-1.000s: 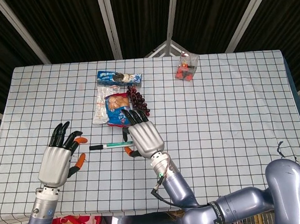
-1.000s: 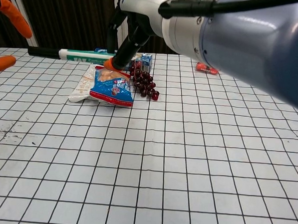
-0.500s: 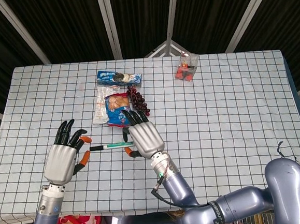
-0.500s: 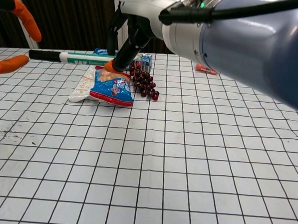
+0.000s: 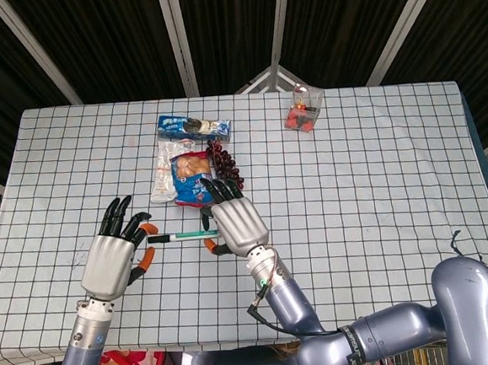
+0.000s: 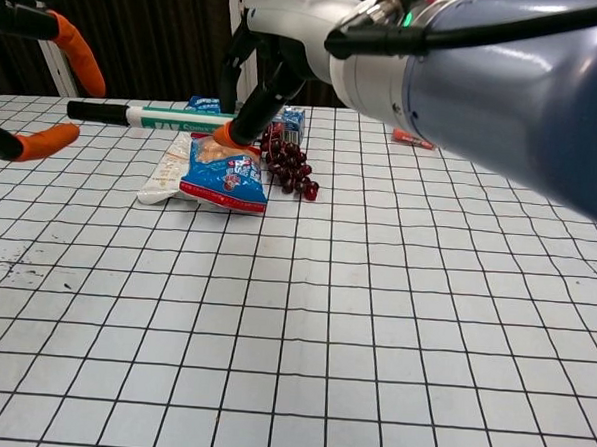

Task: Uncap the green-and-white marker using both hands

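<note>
With the right robot hand (image 5: 235, 224) gripping the marker (image 6: 174, 119) level above the table (image 5: 379, 180), the open left robot hand (image 5: 114, 256) needed to close squarely around the black cap (image 6: 96, 111) before pulling straight outward.

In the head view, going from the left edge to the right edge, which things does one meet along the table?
Left hand → green-and-white marker → right hand → small clear box with red items. The snack packets and the dark red grapes overlap the marker and right hand in left-right position, so I leave them out.
</note>
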`<move>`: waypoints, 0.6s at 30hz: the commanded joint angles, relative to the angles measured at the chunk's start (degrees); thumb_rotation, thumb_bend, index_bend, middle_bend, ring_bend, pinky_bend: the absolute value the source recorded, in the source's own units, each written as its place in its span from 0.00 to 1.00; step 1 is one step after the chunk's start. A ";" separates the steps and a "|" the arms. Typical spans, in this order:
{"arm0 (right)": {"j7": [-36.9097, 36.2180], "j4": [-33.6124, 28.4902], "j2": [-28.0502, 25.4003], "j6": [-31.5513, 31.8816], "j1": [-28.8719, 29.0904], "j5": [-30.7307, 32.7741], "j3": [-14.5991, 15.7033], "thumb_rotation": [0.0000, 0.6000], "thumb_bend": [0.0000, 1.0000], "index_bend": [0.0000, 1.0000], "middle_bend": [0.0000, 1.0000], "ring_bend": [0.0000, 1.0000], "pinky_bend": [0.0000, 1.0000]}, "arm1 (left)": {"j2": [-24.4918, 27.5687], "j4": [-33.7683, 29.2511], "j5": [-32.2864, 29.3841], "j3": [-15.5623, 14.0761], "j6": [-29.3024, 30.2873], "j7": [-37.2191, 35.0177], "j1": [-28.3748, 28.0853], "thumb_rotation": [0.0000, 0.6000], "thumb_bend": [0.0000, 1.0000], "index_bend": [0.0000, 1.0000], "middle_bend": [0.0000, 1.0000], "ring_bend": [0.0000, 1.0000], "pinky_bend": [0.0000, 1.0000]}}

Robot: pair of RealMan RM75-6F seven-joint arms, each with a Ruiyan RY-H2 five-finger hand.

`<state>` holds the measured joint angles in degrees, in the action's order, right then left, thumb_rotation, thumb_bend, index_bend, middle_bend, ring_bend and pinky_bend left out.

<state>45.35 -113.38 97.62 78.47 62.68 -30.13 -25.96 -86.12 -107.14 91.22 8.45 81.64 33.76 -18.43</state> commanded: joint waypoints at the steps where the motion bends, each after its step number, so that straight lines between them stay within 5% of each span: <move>1: -0.19 0.00 -0.10 -0.09 0.05 -0.07 0.10 1.00 0.47 0.72 0.04 0.04 0.00 | -0.31 0.16 0.28 0.07 0.15 -0.04 -0.23 1.00 0.48 0.45 0.29 0.00 0.00; 18: -1.49 -0.21 -0.68 -0.36 0.05 -0.42 0.68 1.00 0.47 0.73 0.04 0.04 0.00 | -1.62 1.54 0.22 0.06 0.64 0.59 -0.86 1.00 0.48 0.50 0.33 0.00 0.00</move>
<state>43.85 -113.59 96.95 78.12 62.73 -30.54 -25.28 -87.73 -105.60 91.42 8.52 82.27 34.38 -19.27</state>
